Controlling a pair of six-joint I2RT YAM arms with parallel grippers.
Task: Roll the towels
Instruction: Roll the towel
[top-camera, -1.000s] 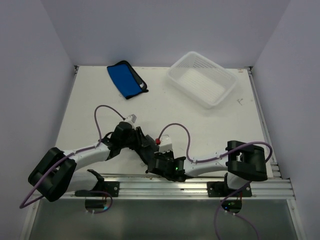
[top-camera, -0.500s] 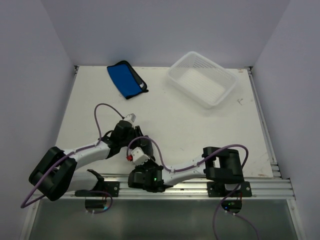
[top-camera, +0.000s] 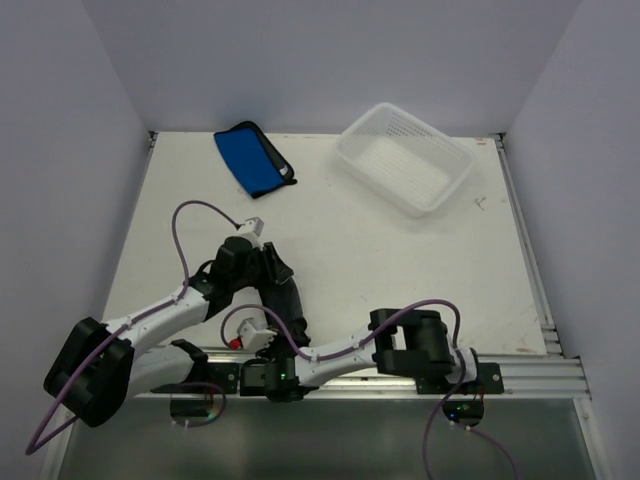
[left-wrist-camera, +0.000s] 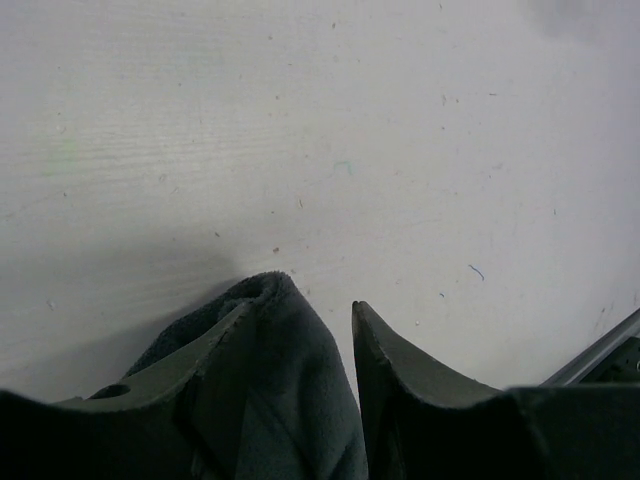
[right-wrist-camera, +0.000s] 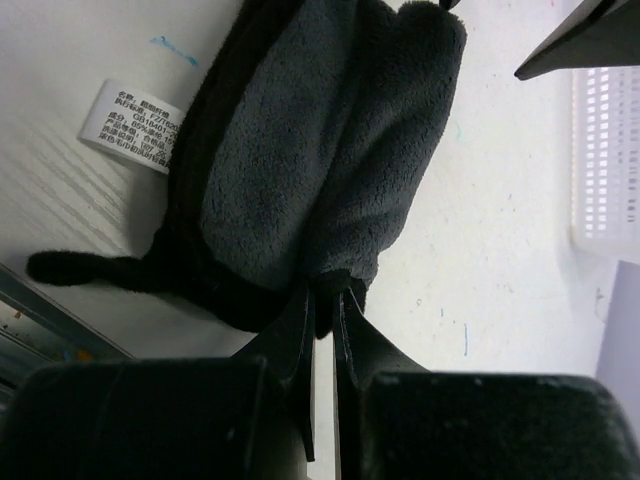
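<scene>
The purple and black towel (right-wrist-camera: 300, 150) looks dark grey with black edging and lies bunched into a loose roll near the table's front edge. My right gripper (right-wrist-camera: 325, 295) is shut on its near edge. My left gripper (left-wrist-camera: 300, 305) is part open at the same towel (left-wrist-camera: 280, 400) on the other side. In the top view both grippers meet at the front middle, the left gripper (top-camera: 284, 272) above the right gripper (top-camera: 275, 345), and the towel is mostly hidden under them. The blue towel (top-camera: 253, 160) lies flat at the back left, untouched.
The white perforated basket (top-camera: 405, 158) stands at the back right and also shows in the right wrist view (right-wrist-camera: 610, 150). The metal rail (top-camera: 380, 368) runs along the front edge partly under the right gripper. A white label (right-wrist-camera: 130, 127) sticks out of the dark towel.
My right arm has swung left along the front edge, carrying its gripper a short way. My left gripper shifted slightly back and left.
</scene>
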